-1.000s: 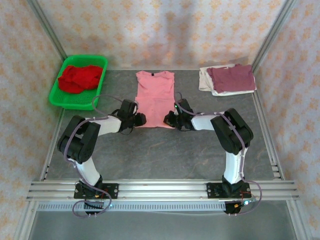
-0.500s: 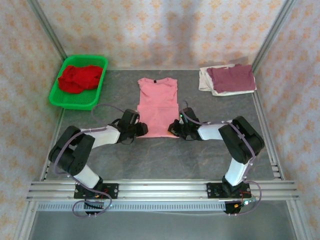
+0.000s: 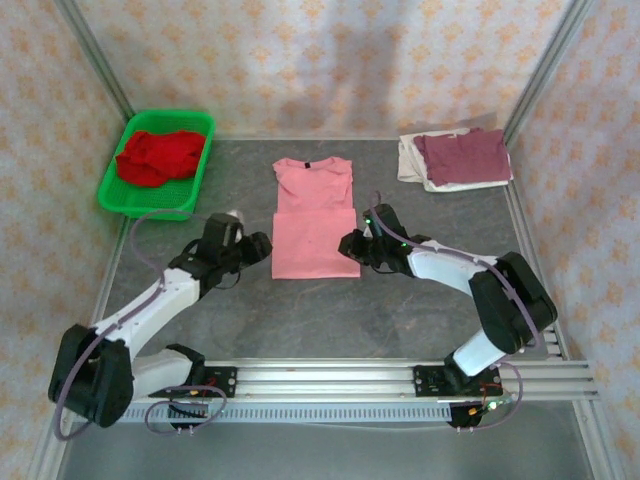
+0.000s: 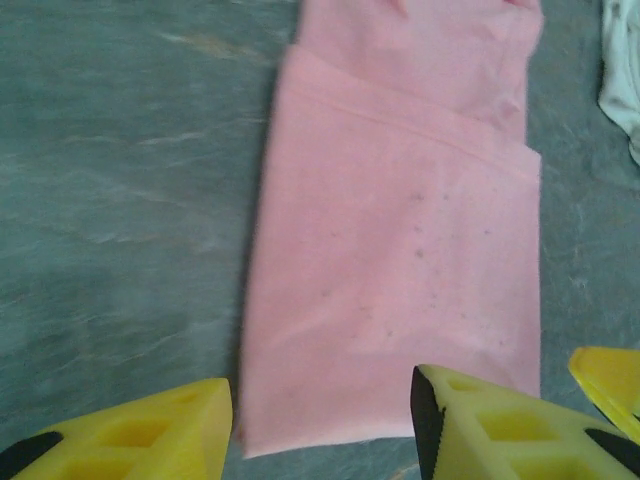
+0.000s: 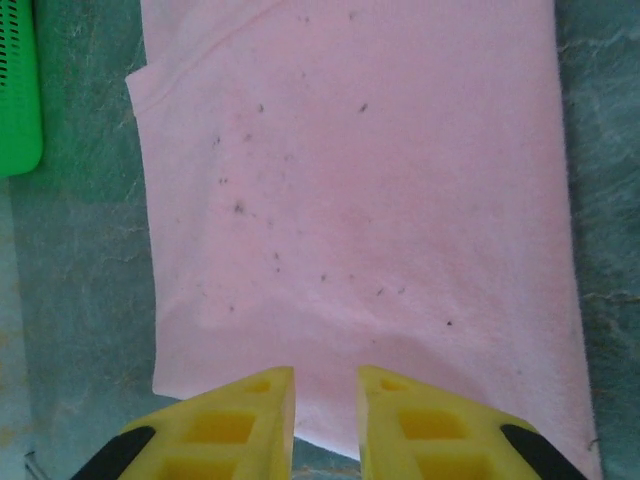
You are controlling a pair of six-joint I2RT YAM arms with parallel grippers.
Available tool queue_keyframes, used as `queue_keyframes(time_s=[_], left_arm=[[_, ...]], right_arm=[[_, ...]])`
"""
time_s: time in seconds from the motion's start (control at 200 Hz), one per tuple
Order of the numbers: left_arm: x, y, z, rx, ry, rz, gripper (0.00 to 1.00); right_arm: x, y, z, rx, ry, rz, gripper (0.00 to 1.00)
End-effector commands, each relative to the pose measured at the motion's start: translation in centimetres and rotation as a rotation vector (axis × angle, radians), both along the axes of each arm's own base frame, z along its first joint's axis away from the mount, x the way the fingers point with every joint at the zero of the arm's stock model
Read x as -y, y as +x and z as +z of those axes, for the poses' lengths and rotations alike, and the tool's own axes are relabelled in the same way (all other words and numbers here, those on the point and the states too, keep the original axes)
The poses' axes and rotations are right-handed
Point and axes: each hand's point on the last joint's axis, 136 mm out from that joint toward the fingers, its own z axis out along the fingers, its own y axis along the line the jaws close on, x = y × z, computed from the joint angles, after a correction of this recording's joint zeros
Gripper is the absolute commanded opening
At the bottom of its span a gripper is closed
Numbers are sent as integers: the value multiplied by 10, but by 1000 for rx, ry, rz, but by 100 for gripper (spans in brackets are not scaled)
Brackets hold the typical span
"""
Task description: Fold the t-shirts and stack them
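- My left claw (image 4: 320, 425) stands wide open and empty, with the near left corner of the pink t-shirt (image 3: 313, 215) below its gap.
- My right claw (image 5: 325, 420) is parted only a little, gripping nothing, over the shirt's near edge.
- The pink t-shirt lies folded flat mid-desk (image 3: 330, 310).
- A red t-shirt (image 3: 158, 157) sits in the green basket (image 3: 200, 130), far left.
- A maroon t-shirt (image 3: 462, 155) lies on an off-white one (image 3: 410, 160), far right.

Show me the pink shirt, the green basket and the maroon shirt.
pink shirt (image 3: 314, 235), top view, middle of folded front.
green basket (image 3: 150, 201), top view, bare near floor.
maroon shirt (image 3: 463, 155), top view, its middle.
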Motion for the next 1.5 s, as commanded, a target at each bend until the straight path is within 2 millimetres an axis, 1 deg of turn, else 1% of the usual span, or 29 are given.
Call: queue_keyframes(time_s=[0.0,0.115,0.22,0.34,0.435,0.5,0.586,0.736,0.876,1.006,1.131,1.316,1.496], left_arm=[[-3,-34,-33,-136,-39,-10,54],[3,-42,-44,-161,-74,-29,54],[10,-42,-53,-169,-101,-46,54],[21,-45,-65,-201,-81,-85,53],[28,-48,-70,-195,-78,-98,52],[30,-45,-70,-170,-92,-93,52],[34,-38,-66,-149,-98,-103,48],[40,-30,-59,-138,-86,-123,48],[42,-24,-65,-151,-69,-134,48],[48,-17,-68,-160,-70,-148,47],[49,-13,-71,-169,-52,-154,46],[53,-4,-69,-156,-52,-160,35],[53,-1,-74,-166,-32,-167,32]], right_arm=[[9,-2,-15,4,-73,8,24],[6,-1,-21,-4,-46,-4,24],[9,-1,-24,1,-35,-25,24],[13,-3,-21,21,-34,-37,25],[17,-5,-19,37,-41,-46,26],[19,-6,-19,38,-49,-43,26],[18,-7,-20,42,-46,-41,26],[21,-10,-27,32,-50,-46,26],[22,-13,-29,34,-42,-55,26],[23,-13,-27,43,-38,-58,26],[25,-15,-25,50,-37,-58,26],[28,-19,-25,53,-37,-60,26],[34,-26,-22,66,-27,-68,26]])
